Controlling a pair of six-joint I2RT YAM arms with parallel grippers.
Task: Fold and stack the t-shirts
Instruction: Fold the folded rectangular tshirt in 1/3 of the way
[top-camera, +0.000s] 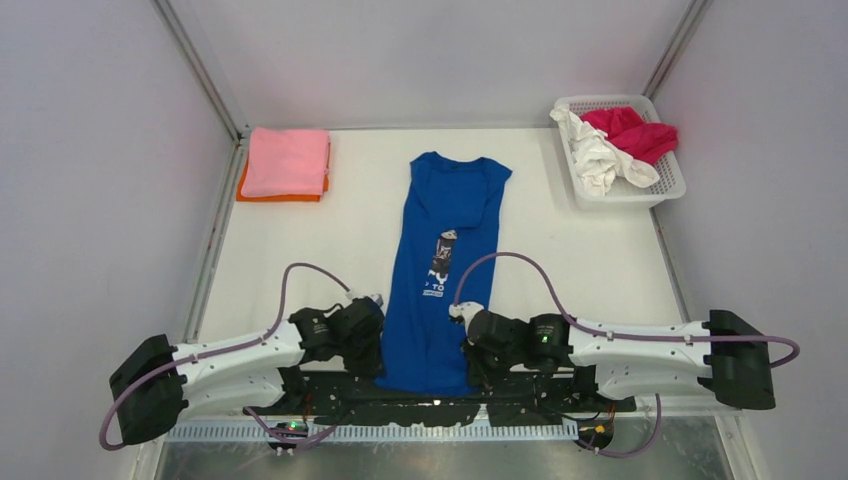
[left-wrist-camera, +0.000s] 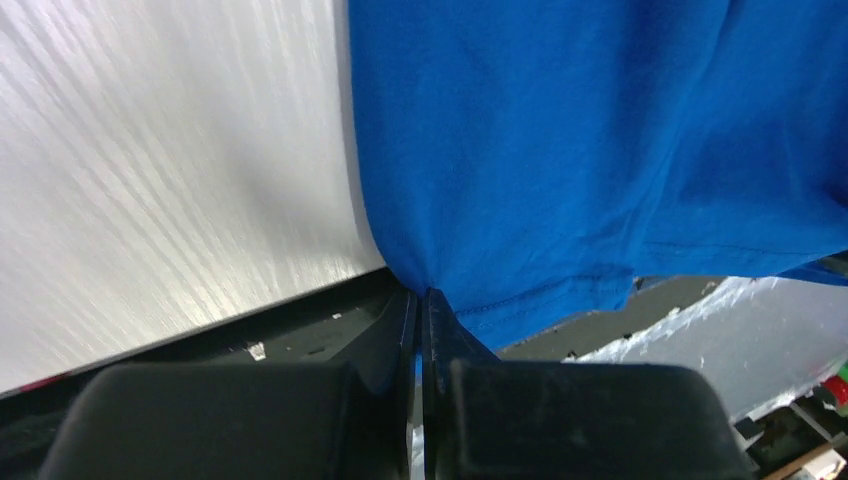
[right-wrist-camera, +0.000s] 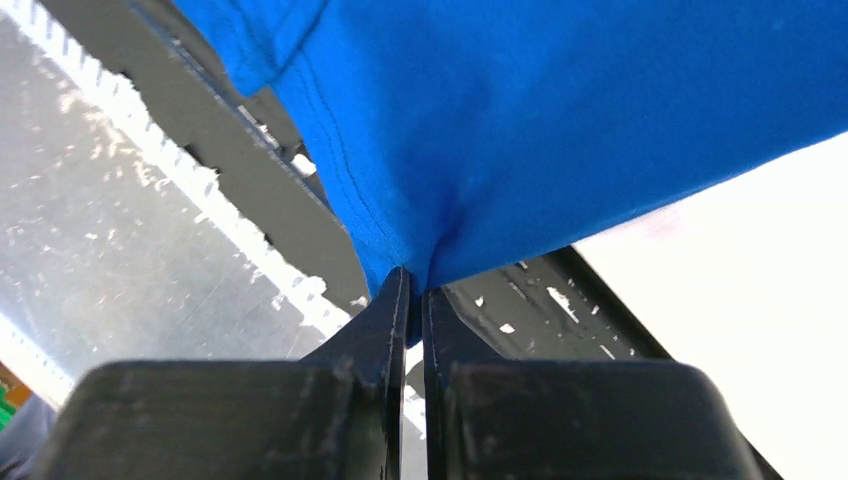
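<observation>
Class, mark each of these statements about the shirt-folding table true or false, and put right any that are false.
1. The left gripper and the right gripper each pinch the near hem of the blue t-shirt. True.
2. The pink t-shirt lies in the basket. False: it lies folded on top of the orange one, at the far left of the table.
3. The basket holds a white t-shirt and a crimson one. True.
4. The blue t-shirt is bunched into a ball. False: it lies stretched out lengthwise down the middle of the table.
</observation>
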